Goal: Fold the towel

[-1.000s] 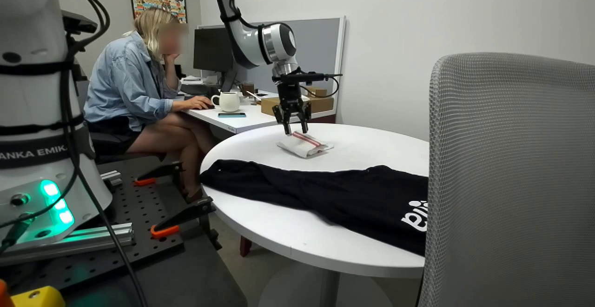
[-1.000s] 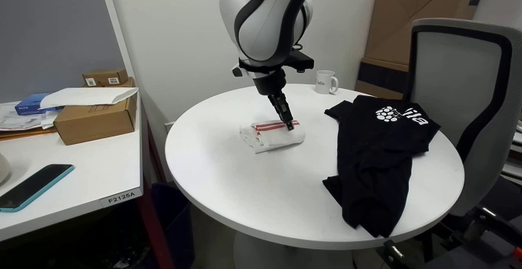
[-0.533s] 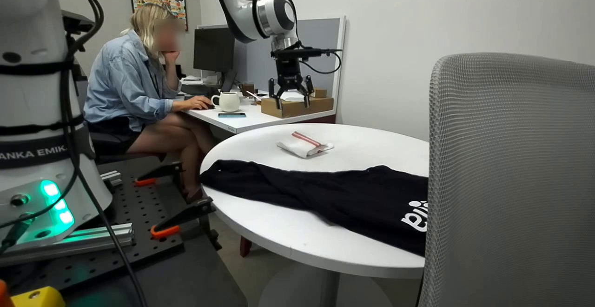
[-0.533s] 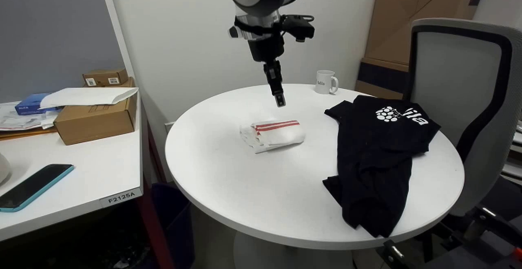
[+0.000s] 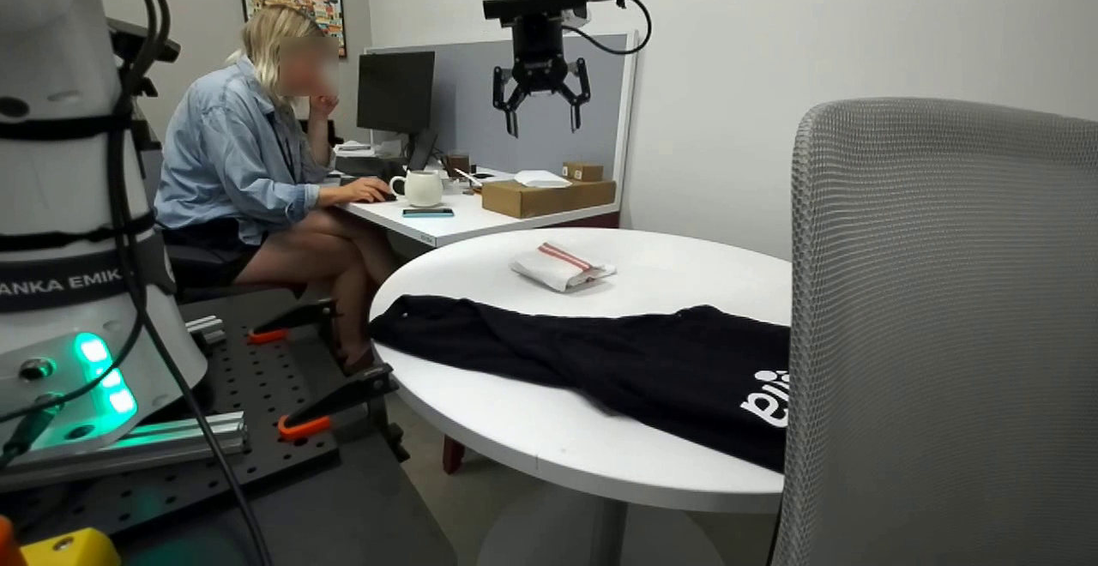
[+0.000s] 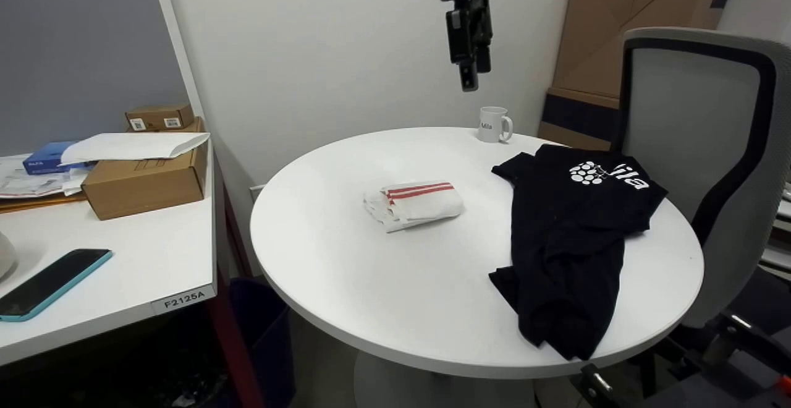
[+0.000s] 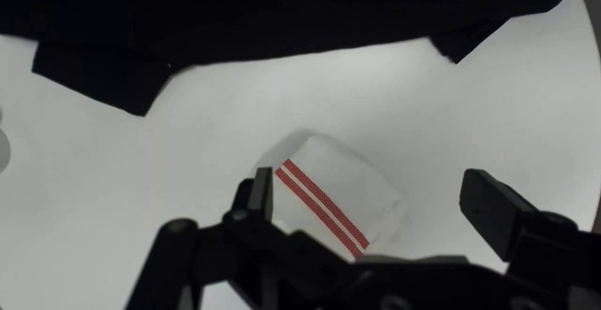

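Observation:
The white towel (image 6: 426, 207) with red stripes lies on the round white table as a small folded bundle, seen in both exterior views. In an exterior view my gripper (image 5: 545, 132) hangs high above the table, its fingers spread wide with nothing between them. The wrist view looks down past the open gripper (image 7: 368, 174) at the towel (image 7: 340, 174), which lies well below. There, one of the fingers (image 7: 263, 195) and the gripper's body cover the towel's near corner.
A black garment (image 6: 565, 241) with white lettering spreads over one side of the table (image 6: 346, 284). A white mug (image 6: 493, 125) stands at its rim. A mesh chair (image 5: 935, 334) adjoins the table. A person (image 5: 232, 137) sits at the desk that holds a cardboard box (image 5: 549, 197).
My gripper has risen from the towel to high above the table, and its jaws have spread wider. Most recently it also shifted towards the mug's side. The towel has stayed in place.

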You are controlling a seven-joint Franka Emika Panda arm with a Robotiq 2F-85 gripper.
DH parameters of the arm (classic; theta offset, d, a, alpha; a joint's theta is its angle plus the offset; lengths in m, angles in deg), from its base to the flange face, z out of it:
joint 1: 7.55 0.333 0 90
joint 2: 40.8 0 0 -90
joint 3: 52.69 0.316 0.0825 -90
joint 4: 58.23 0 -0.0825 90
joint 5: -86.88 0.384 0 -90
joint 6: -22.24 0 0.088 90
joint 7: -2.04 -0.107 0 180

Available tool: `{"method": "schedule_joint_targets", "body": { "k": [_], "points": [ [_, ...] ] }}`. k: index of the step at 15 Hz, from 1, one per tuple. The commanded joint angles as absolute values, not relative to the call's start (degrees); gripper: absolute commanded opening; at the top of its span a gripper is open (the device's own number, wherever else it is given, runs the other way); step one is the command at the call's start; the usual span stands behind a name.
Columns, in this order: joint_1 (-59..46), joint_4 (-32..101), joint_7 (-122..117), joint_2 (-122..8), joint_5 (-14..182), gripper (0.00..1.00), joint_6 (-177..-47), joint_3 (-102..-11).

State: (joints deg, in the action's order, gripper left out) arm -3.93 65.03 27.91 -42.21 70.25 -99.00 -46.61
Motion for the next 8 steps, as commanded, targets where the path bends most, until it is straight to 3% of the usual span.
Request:
{"method": "schedule_joint_targets", "body": {
  "k": [1, 6, 8],
  "points": [
    [-5.95, 71.91, 26.28, -30.53, 75.96, 1.00, -97.50, -49.83],
    [-7.87, 78.00, 20.59, -19.94, 79.40, 1.00, -98.76, -54.39],
    [-7.34, 75.12, 22.39, -23.12, 77.68, 1.00, -97.84, -54.59]
  ]
}}
